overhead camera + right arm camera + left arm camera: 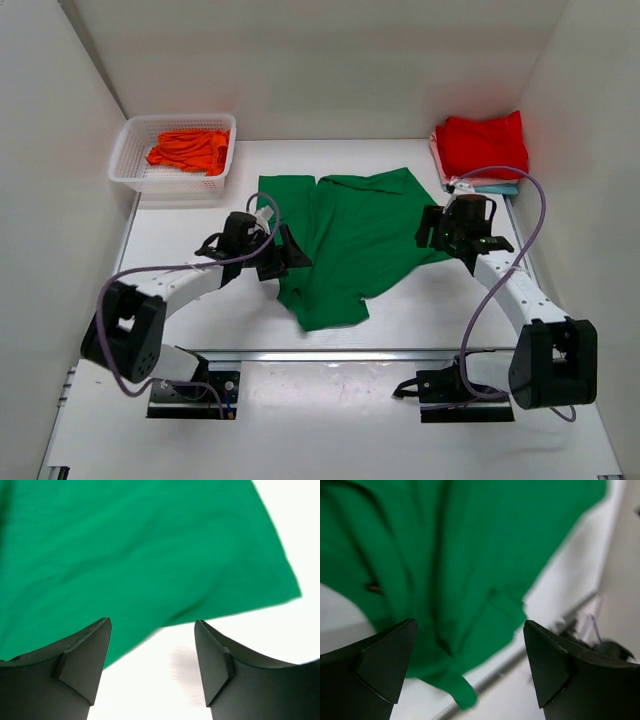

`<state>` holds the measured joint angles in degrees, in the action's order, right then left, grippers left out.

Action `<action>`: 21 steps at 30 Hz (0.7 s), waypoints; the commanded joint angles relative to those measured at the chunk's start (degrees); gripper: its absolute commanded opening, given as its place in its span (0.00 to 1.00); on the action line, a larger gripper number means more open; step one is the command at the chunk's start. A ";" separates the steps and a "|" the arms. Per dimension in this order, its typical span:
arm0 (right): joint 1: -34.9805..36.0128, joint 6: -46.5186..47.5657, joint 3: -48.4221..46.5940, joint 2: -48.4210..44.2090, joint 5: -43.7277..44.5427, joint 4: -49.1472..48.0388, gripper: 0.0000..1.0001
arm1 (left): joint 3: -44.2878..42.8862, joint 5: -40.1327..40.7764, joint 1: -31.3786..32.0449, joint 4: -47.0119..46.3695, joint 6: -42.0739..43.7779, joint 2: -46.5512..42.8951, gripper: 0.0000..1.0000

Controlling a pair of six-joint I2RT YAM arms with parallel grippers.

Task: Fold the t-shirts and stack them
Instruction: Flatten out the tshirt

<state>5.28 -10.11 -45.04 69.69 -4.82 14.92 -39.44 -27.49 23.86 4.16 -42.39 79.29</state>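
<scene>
A bright green t-shirt [350, 240] lies rumpled and partly spread on the white table, also in the left wrist view [460, 555] and the right wrist view [140, 545]. My left gripper [290, 255] is open and empty at the shirt's left edge. My right gripper [432, 232] is open and empty over the shirt's right edge. A folded red t-shirt [483, 145] tops a stack at the back right, with pink and teal [495, 187] edges under it. An orange t-shirt [188, 151] lies crumpled in the basket.
A white lattice basket [130, 160] stands at the back left. White walls close in the table on three sides. A metal rail [330, 354] runs along the near table edge.
</scene>
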 commanded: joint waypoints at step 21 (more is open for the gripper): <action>-8.09 2.47 -14.38 25.32 3.94 14.17 0.61 | -90.30 24.59 -8.74 44.59 10.92 58.07 0.99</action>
<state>-3.60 -8.12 -60.38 96.55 -1.52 26.89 -114.15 -4.69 14.66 36.27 -34.89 133.34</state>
